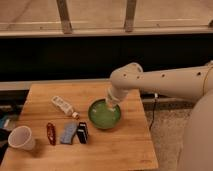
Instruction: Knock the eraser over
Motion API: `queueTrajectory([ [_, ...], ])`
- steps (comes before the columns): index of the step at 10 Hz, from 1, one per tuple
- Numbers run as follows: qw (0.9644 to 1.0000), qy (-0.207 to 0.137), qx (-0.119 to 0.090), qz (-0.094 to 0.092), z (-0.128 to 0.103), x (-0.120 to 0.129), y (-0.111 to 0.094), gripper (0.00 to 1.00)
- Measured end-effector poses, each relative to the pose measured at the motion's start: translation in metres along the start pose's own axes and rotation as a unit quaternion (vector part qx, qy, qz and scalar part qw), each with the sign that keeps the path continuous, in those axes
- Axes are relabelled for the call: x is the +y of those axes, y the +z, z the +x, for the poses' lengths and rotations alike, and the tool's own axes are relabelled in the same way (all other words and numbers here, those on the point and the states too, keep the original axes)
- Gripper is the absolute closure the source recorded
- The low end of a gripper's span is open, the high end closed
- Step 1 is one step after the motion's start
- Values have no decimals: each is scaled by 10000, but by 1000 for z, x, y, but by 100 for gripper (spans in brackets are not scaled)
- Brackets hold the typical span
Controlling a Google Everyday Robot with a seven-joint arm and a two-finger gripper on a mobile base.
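The eraser (82, 132) is a small black block with white stripes, lying on the wooden table (115, 150) near the front, left of the green bowl (104, 115). My gripper (109, 103) hangs from the white arm over the bowl's far rim, to the right of and behind the eraser, well apart from it.
A flat light-blue pad (68, 133) and a slim red object (50, 133) lie left of the eraser. A white cup (21, 138) stands at the front left. A small white bottle (64, 106) lies behind them. The table's right edge is near the bowl.
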Motion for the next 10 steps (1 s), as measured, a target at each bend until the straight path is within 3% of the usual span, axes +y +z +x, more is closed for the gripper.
queueTrajectory([
  [3, 9969, -456, 598, -228, 29, 28, 4, 100],
  [4, 9926, -667, 954, -333, 41, 44, 6, 100],
  [6, 9861, -887, 1333, -437, 54, 58, 7, 100],
  [10, 9852, -915, 1383, -436, 56, 60, 7, 100],
])
